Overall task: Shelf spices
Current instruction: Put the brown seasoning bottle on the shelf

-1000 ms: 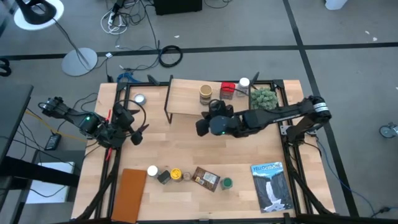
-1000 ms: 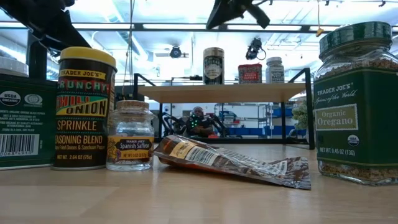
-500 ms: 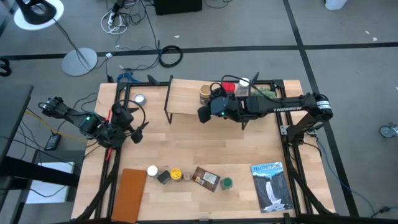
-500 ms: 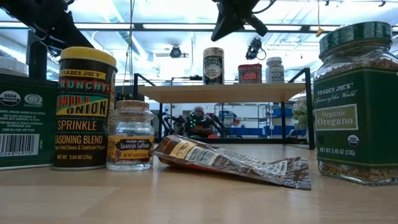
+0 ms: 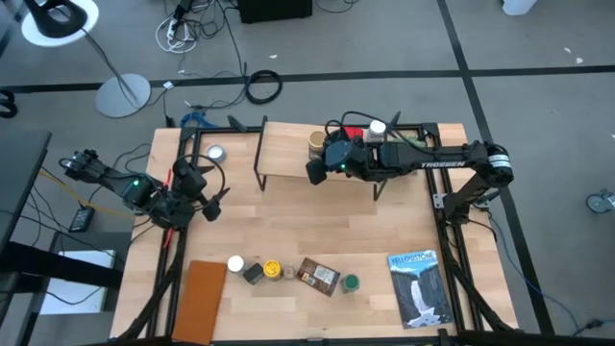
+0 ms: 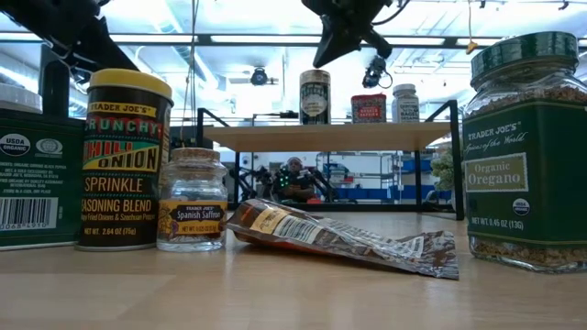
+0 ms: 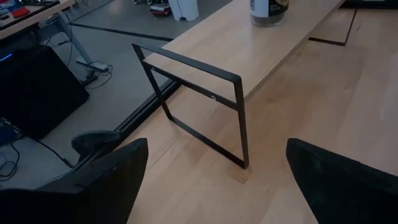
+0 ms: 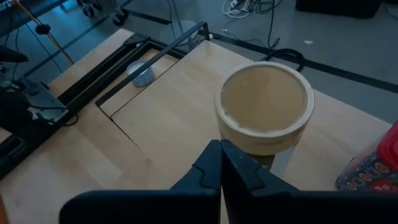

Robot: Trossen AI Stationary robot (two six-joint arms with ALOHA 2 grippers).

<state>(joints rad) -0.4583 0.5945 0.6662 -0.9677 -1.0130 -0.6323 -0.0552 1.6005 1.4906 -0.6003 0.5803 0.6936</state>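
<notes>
Shelf (image 5: pixel 288 152) sits at the far side of the worktop (image 5: pixel 317 226), long axis running left-right, plank top level on black legs. 3 spices upright on it twd its right end: tan-top jar (image 5: pixel 318 144), red-top tin (image 5: pixel 352 139), white-top bottle (image 5: pixel 378 127). 6 more in a left-right row near the front edge: white-cap one (image 5: pixel 235 263), dark jar (image 5: pixel 253 274), yellow-lid jar (image 5: pixel 272 269), small saffron jar, flat brown packet (image 5: pixel 318 276) lying down w/ long axis slightly diagonal, green-lid oregano jar (image 5: pixel 351 283); in low view the jars stand upright. Right arm reaches in from the right, stretched nearly level over the shelf, right claw (image 5: pixel 313 171) w/ fingers pressed together, empty, hanging just in front of the tan-top jar and above it. Left arm folded at the worktop's left edge, left claw (image 5: pixel 213 204) fingers spread wide, holding nothing, aimed twd the shelf's left legs. 1 silver tin (image 5: pixel 215 153), 1 brown board (image 5: pixel 200 299), 1 book (image 5: pixel 420 286) also on the worktop
</notes>
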